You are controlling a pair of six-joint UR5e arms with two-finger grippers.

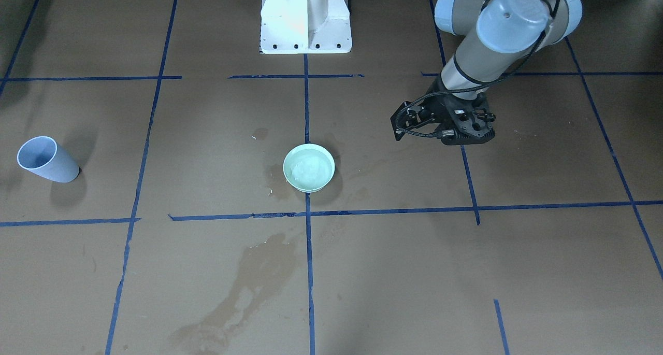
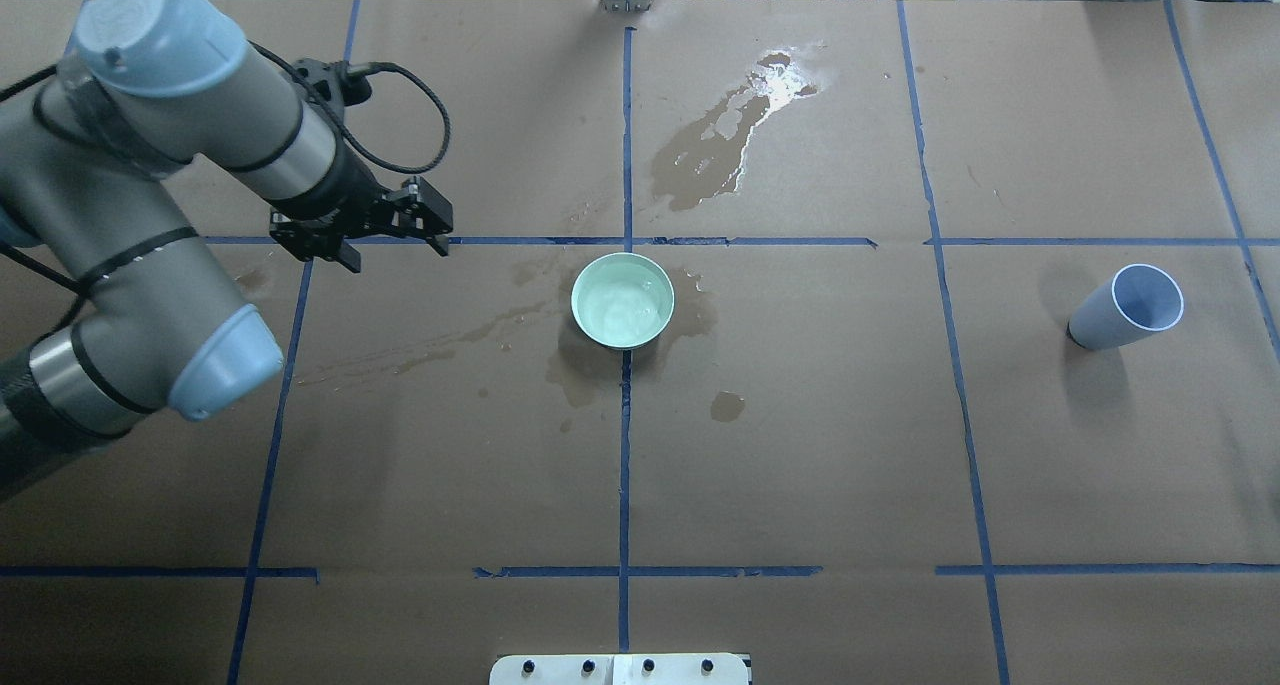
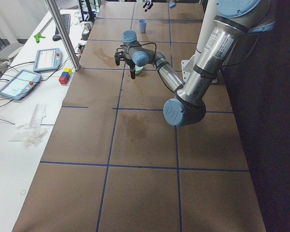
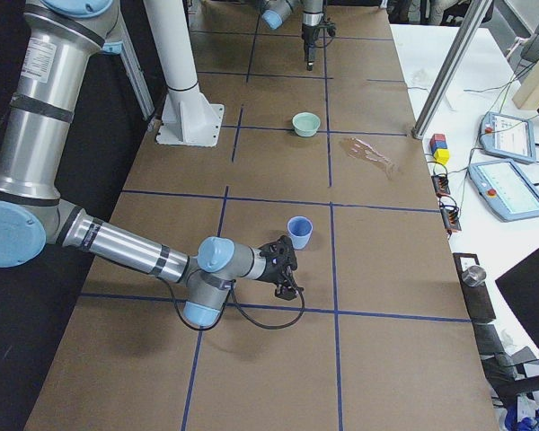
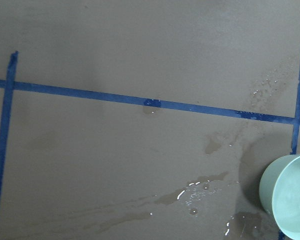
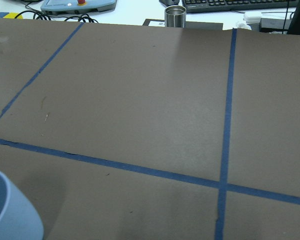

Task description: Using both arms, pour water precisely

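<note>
Water (image 2: 622,310) is sitting in a mint-green bowl (image 2: 580,285) at the middle of a brown table (image 2: 800,445), with wet stains (image 2: 720,145) spreading around it. The left gripper (image 2: 397,255) is hovering to the bowl's left, holding nothing, its fingers seemingly spread. A blue-grey cup (image 2: 1125,310) is standing well to the robot's right. The right gripper (image 4: 283,265) is hanging just beside it, and its fingers are wide open.

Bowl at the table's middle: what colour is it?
The bowl is mint green, clearest in the overhead exterior view.
</note>
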